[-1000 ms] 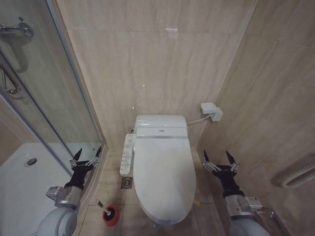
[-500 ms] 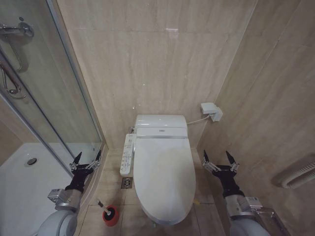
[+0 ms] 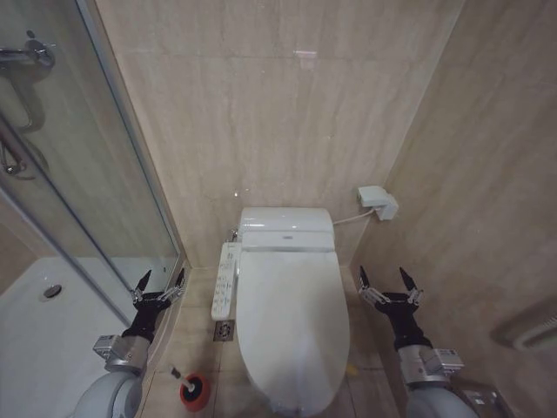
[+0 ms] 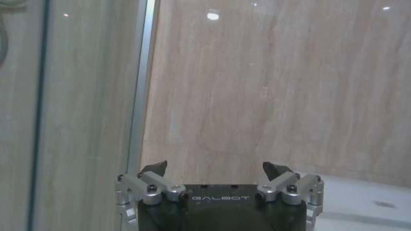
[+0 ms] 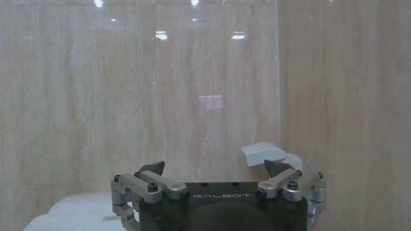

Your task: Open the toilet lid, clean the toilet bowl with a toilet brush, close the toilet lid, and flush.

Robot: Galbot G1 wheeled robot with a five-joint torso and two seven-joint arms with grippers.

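**A small tiled bathroom, with the toilet shut**

The walls are shiny beige tile (image 3: 287, 113), and a glass shower door (image 3: 78, 174) stands on the robot's left.

The left gripper (image 3: 157, 280) hangs in the air near the bottom of the glass door, with its two fingers spread apart and nothing between them. The right gripper (image 3: 386, 279) hangs on the other side of the toilet, close to the side wall. Its fingers are spread apart too, and it holds nothing.

Between the two grippers sits the toilet bowl (image 3: 270, 396). The toilet lid (image 3: 291, 322) lies flat down on top of it, closed. A thin white button panel (image 3: 226, 280) runs along the side of the bowl nearest the left gripper.

On the floor by the left arm, the toilet brush (image 3: 177, 374) sticks up, tilted, out of its little red holder (image 3: 195, 391). A white box (image 3: 377, 201) is fixed on the right side wall, near the corner.
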